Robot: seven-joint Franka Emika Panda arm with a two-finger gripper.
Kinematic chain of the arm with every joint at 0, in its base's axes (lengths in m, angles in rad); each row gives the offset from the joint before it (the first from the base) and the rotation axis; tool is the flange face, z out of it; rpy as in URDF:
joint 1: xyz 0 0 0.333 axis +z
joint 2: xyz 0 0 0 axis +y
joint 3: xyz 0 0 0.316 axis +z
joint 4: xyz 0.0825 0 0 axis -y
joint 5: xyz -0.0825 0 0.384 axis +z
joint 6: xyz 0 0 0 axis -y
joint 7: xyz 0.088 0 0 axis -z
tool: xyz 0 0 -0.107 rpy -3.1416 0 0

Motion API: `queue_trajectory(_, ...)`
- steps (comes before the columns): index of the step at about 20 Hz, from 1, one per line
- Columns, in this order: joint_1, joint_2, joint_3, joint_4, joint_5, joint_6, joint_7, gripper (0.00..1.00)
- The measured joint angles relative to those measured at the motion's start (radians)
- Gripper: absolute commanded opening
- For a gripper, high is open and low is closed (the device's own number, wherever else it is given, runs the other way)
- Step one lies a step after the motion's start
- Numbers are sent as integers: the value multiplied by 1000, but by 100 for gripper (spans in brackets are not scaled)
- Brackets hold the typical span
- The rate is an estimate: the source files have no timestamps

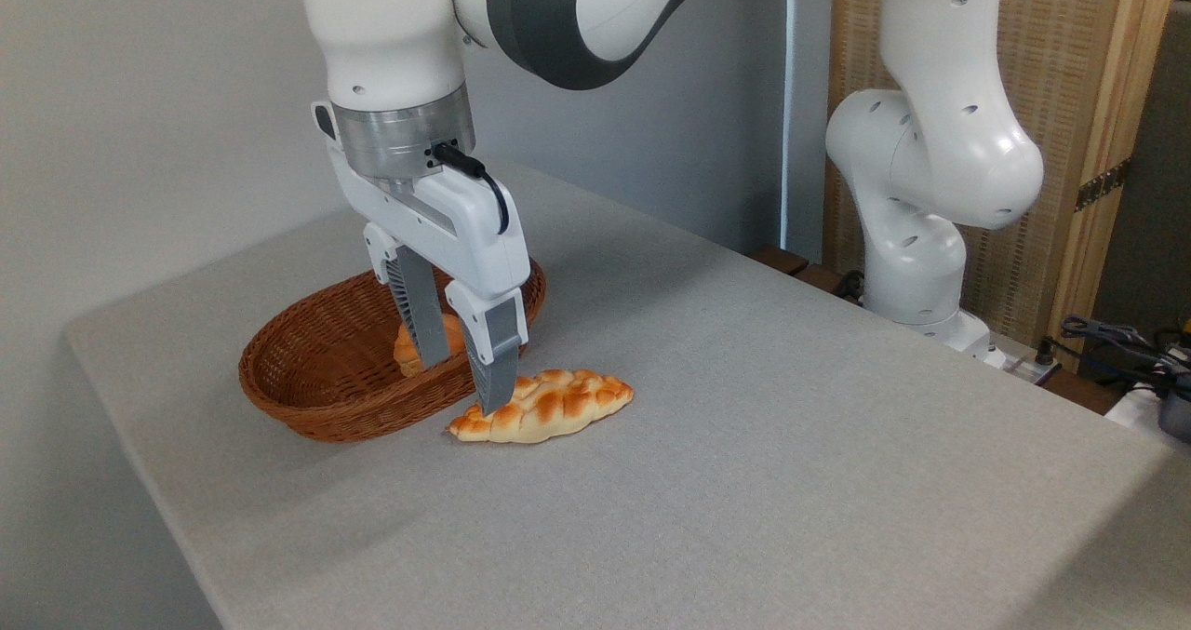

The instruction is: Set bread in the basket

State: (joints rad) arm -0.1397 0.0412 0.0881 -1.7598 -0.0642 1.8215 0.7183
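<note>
A grey cloth-covered desk (744, 425) is shown from a fixed camera, with a plain pale wall behind it on the left. A white robot arm (930, 146) is mounted at the far right edge of the desk and is arched over towards the left, so that its wrist is pointed down near the middle left of the scene.

At the end of the wrist, the claw (461, 383) is seen with its two grey fingers spread apart and nothing gripped between them. One finger (421, 318) is placed over the inside of the basket; the other, nearer finger is lowered in front of the basket's rim, and its tip is seen at the left end of the bread. Whether that tip is actually touching the crust cannot be told.

The basket (307, 379) is an oval, shallow, reddish-brown wicker one, set on the left part of the desk. A small golden bun (408, 349) is seen inside it, partly hidden behind the claw's fingers.

The bread (549, 407), a long braided loaf with a golden-orange crust and pale edges, is laid flat on the desk just beside the basket's near right side, outside the rim. Its left end is close to the wicker wall, and its right end is pointed away to the right.

At the far right, a woven screen in a wooden frame (1079, 100) and some cables (1117, 341) are visible beyond the desk.
</note>
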Motion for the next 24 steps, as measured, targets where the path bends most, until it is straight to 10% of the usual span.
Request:
queue_trajectory(15, 0, -4, 0, 0, 0, -11, 10, 100)
queue_trajectory(24, -3, -24, -1, -48, 0, -87, 332, 100)
